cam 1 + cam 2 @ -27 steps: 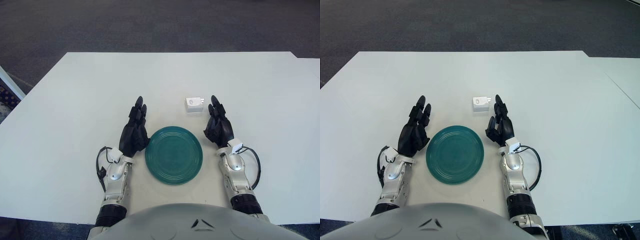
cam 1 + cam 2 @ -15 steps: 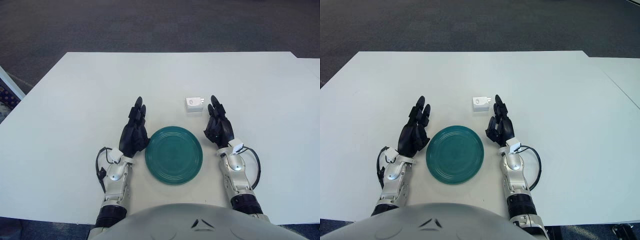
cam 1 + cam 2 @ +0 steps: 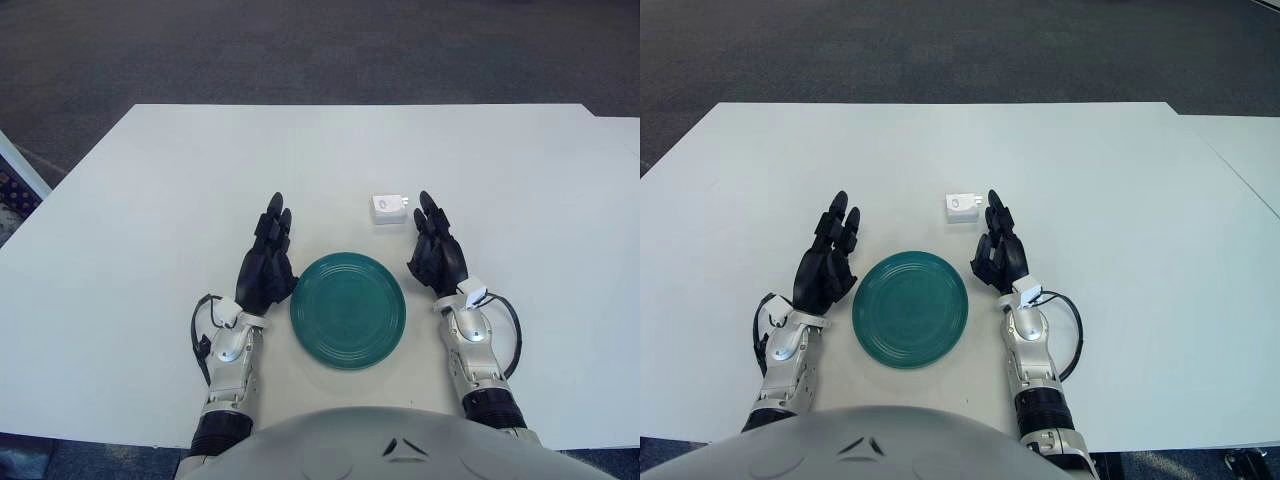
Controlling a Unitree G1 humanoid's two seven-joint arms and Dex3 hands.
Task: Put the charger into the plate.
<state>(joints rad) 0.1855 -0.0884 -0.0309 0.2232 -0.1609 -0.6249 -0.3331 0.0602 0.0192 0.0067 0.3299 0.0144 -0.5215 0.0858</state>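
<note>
The white bench (image 3: pixel 150 220) carried just two things. The teal plate (image 3: pixel 348 310) sat dead centre in front of the robot, and the small white charger (image 3: pixel 389 208) lay flat on the bench at about one o'clock from it, a little apart from the rim, not on the plate. The right robot hand (image 3: pixel 436 252) stood at three o'clock of the plate, fingers released and stretched forward, grasping nothing; its fingertips (image 3: pixel 428 205) reached up just beside the charger's right edge, and whether they touched it could not be told. The left robot hand (image 3: pixel 266 265) showed at nine o'clock of the plate, close against the rim, fingers likewise extended and loose, holding nothing. Black cables (image 3: pixel 512 330) looped at both wrists.
</note>
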